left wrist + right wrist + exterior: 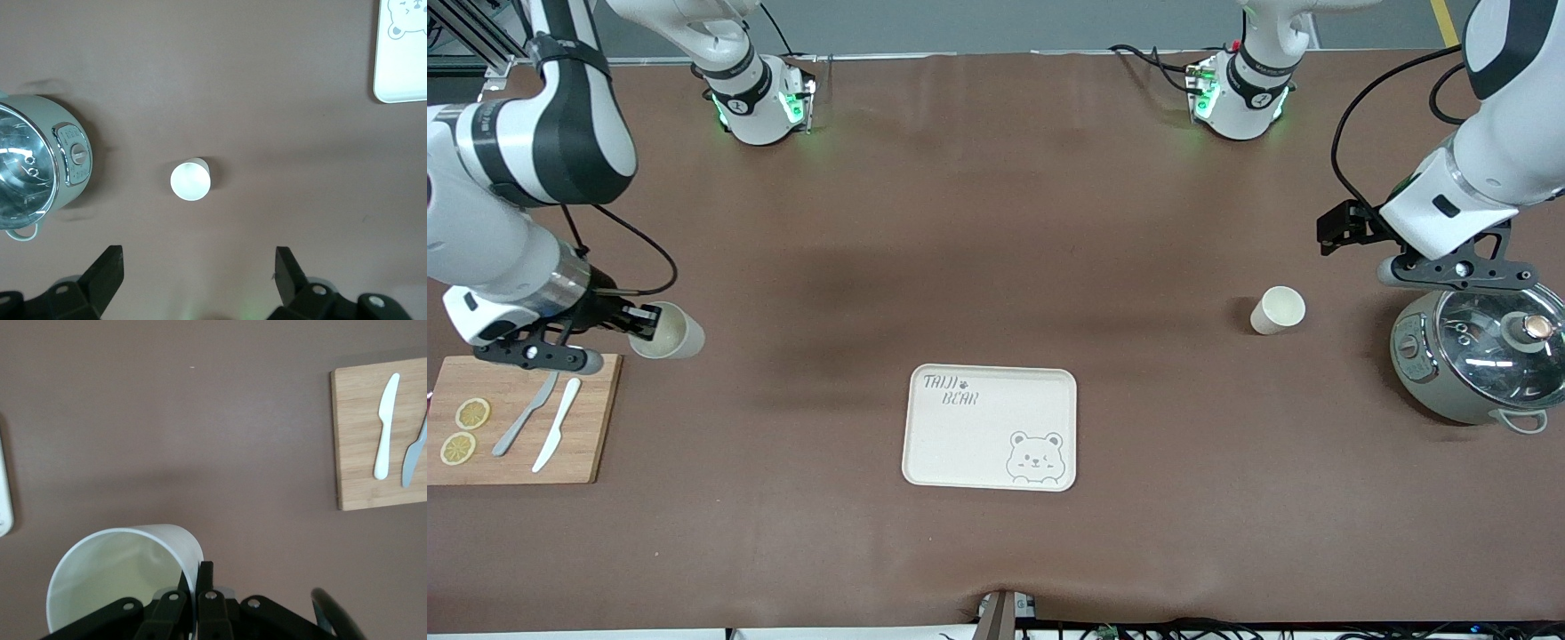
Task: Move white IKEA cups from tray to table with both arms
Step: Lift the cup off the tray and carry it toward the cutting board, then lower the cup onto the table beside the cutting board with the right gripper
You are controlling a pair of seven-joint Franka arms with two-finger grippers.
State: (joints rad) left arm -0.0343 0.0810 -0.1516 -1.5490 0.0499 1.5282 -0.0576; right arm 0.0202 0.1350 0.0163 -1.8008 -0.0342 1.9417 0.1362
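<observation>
Your tray [991, 427] is bare now: both cups are off it, so the lifting half of the job looks done.

One cup [1278, 310] stands upright on the table [996, 222], well apart from the tray toward the left arm's end, and just beside the grey cooker [1476, 360] (the one with the glass lid). That cup I would count as delivered. Your left gripper [1458, 271] hangs above the cooker's edge with its fingers spread wide and nothing between them; the left wrist view shows the cup free on the table between the two open fingertips, untouched.

The other cup [667, 331] is not set down yet, as far as you can judge. Your right gripper [640, 322] pinches its rim, fingers drawn tight on the wall, and holds it over the table toward the right arm's end of the tray, next to the cutting board [520, 418] with its two knives.

What is left for you: lower that cup to the table and release it.
</observation>
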